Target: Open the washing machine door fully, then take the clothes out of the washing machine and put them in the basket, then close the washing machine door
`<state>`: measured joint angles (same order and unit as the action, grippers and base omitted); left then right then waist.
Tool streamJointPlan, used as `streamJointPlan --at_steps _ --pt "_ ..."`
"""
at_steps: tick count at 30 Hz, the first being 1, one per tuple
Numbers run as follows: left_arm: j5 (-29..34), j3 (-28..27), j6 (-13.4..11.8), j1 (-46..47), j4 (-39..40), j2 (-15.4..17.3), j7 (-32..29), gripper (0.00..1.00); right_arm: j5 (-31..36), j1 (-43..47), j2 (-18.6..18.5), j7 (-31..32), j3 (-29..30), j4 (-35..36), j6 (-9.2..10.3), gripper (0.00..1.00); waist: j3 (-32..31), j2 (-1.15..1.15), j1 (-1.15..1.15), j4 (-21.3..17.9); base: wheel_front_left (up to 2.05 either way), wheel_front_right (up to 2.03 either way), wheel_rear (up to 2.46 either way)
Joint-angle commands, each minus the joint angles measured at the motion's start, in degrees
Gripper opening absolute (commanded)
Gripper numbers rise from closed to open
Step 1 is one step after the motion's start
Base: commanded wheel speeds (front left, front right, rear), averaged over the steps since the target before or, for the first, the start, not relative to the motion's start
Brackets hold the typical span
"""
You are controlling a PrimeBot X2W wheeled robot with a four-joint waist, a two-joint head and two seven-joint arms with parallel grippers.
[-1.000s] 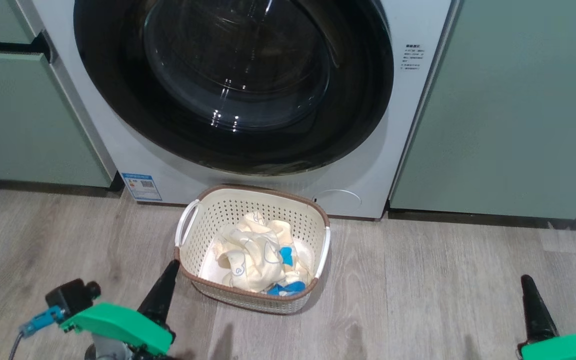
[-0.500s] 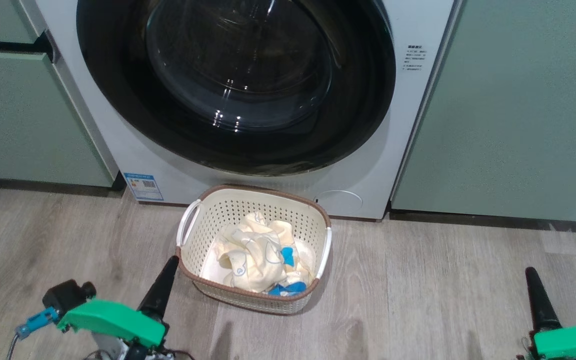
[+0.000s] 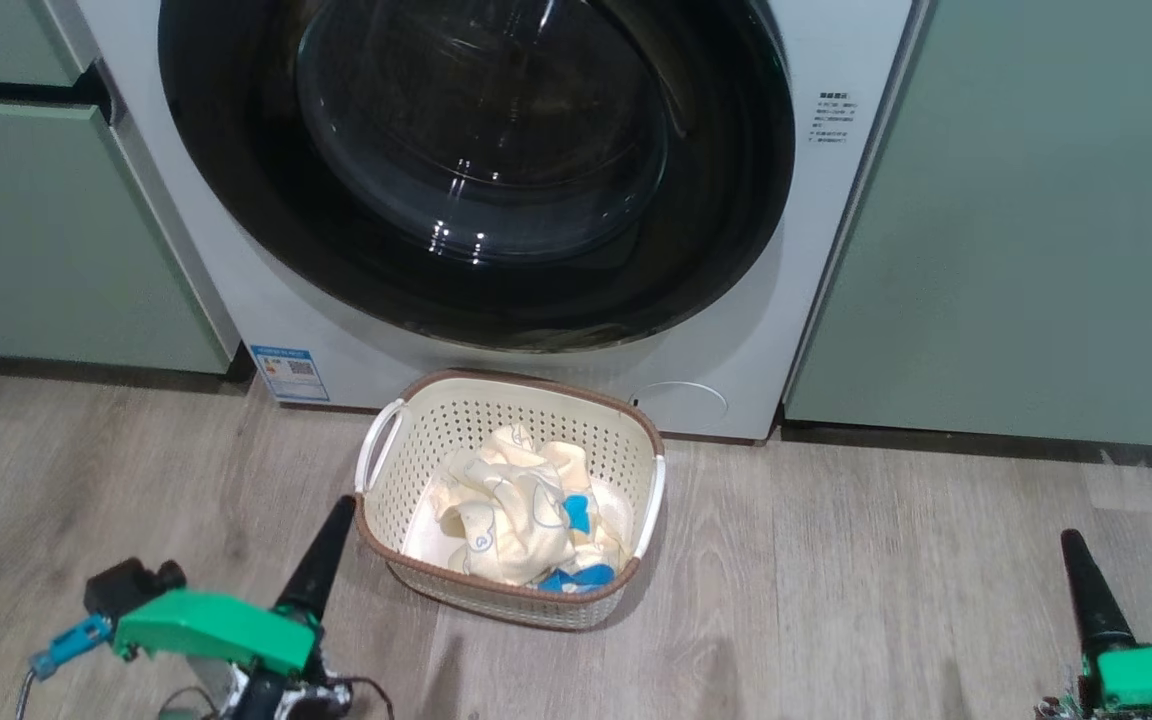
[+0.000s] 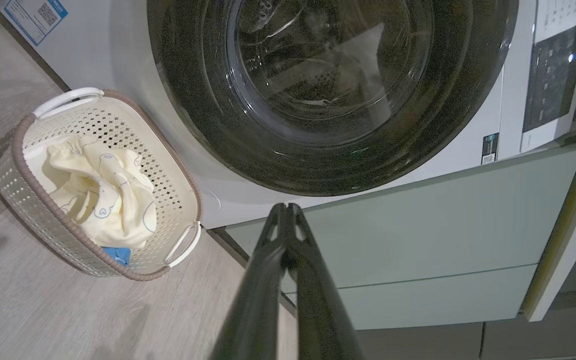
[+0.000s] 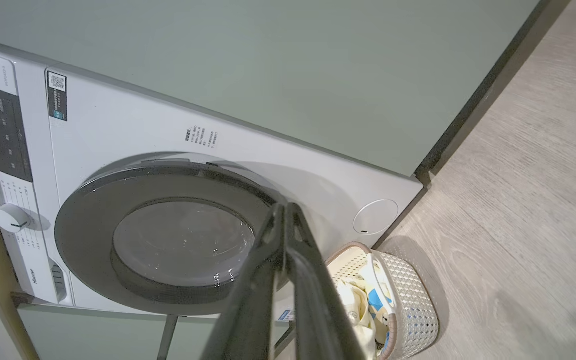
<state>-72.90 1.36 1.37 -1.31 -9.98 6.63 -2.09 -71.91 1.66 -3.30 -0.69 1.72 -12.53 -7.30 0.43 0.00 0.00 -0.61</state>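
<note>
The washing machine [image 3: 816,250] [image 4: 118,100] [image 5: 118,125] stands with its black-rimmed glass door [image 3: 481,165] [image 4: 328,85] [image 5: 168,235] flat against its front. On the floor just before it sits the cream basket [image 3: 406,435] [image 4: 43,215] [image 5: 413,310], holding the pale yellow clothes [image 3: 511,515] [image 4: 103,190] [image 5: 358,305] with blue patches. My left gripper [image 3: 340,503] [image 4: 285,206] is shut and empty, its tip in the air, well away from the basket. My right gripper [image 3: 1069,538] [image 5: 285,206] is shut and empty, high above the floor well right of the basket.
Pale green cabinets [image 3: 1026,200] [image 3: 46,230] flank the machine on both sides. Grey wood-look floor [image 3: 836,580] spreads in front. A control panel [image 4: 553,70] and a white dial [image 5: 12,219] mark the machine's top.
Both grippers have drawn slightly higher in the head view, the right one also a little rightward. The basket, clothes and door stay as they were.
</note>
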Motion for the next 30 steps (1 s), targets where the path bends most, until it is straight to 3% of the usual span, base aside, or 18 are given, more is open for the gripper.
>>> streamJointPlan --at_steps 1,30 --pt "-1.62 -2.44 0.75 3.71 1.37 0.26 -0.38 0.0 -1.8 -3.75 -1.32 0.52 -0.3 1.44 -0.14 0.0 -0.01 0.0 0.0 0.03 0.0 0.0 0.0" --pt "-17.83 -6.27 5.45 6.95 -3.36 -2.57 -3.15 0.0 -19.65 -7.15 -1.27 4.7 2.12 -1.0 -0.18 0.0 -0.22 0.0 0.0 0.54 0.0 0.0 0.0"
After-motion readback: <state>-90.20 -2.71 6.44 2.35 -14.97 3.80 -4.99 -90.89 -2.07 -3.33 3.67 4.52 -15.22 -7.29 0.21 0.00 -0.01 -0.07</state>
